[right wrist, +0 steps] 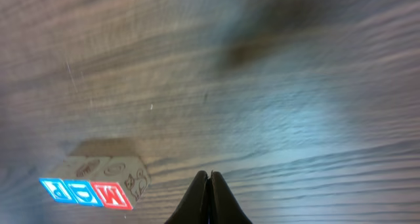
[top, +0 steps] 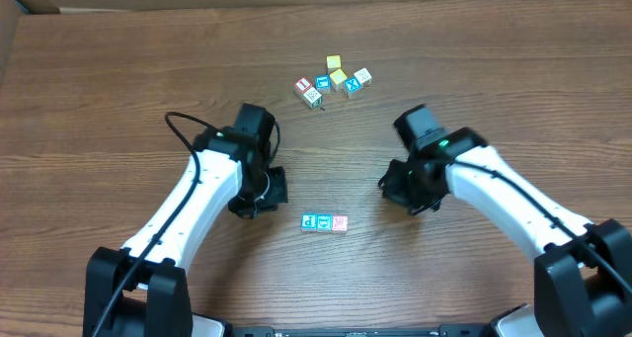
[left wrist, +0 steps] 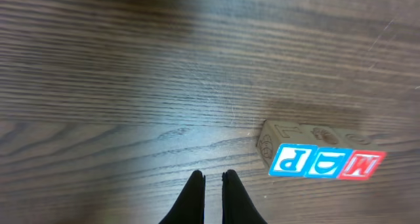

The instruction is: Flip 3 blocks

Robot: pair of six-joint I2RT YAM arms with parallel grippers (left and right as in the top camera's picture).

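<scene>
Blocks (top: 324,222): two blue faces with white letters, one red face at 3 o'clock end; table (top: 109,90): brown woodgrain

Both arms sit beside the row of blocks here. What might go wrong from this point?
1. The three blocks touch in a row, so turning one may drag its neighbours.
2. The left fingers and right fingers are shut; reaching in like that would shove a block rather than grip it.
</scene>
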